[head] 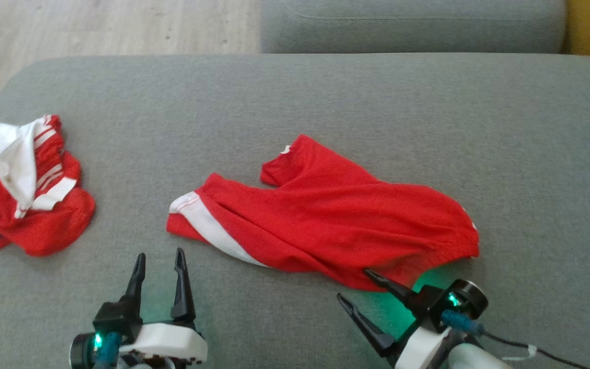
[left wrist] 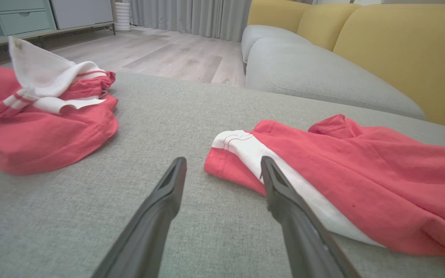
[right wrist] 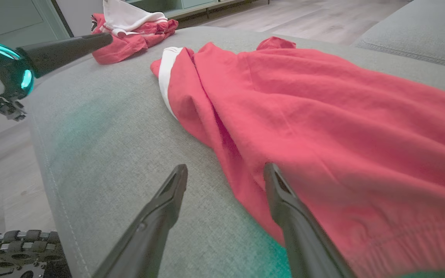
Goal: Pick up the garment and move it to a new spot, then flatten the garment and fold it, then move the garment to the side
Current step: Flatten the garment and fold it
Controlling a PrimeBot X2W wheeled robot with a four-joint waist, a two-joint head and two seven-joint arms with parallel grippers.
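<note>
The garment (head: 325, 220), red with a white stripe at its left end, lies spread and wrinkled in the middle of the grey cushion (head: 325, 92). My left gripper (head: 160, 252) stands open just off the striped end (left wrist: 242, 146), and nothing is between its fingers (left wrist: 222, 158). My right gripper (head: 352, 283) is open at the garment's near edge. Its right finger (right wrist: 284, 200) lies over the red cloth (right wrist: 342, 116) while its left finger is over bare cushion. I cannot tell whether that finger touches the cloth.
A second red and white garment (head: 28, 189) lies crumpled at the cushion's left end (left wrist: 41, 116). Behind are another grey cushion (head: 413, 25) and yellow backrests (left wrist: 400, 50). Wooden floor (head: 95, 25) lies beyond the left edge.
</note>
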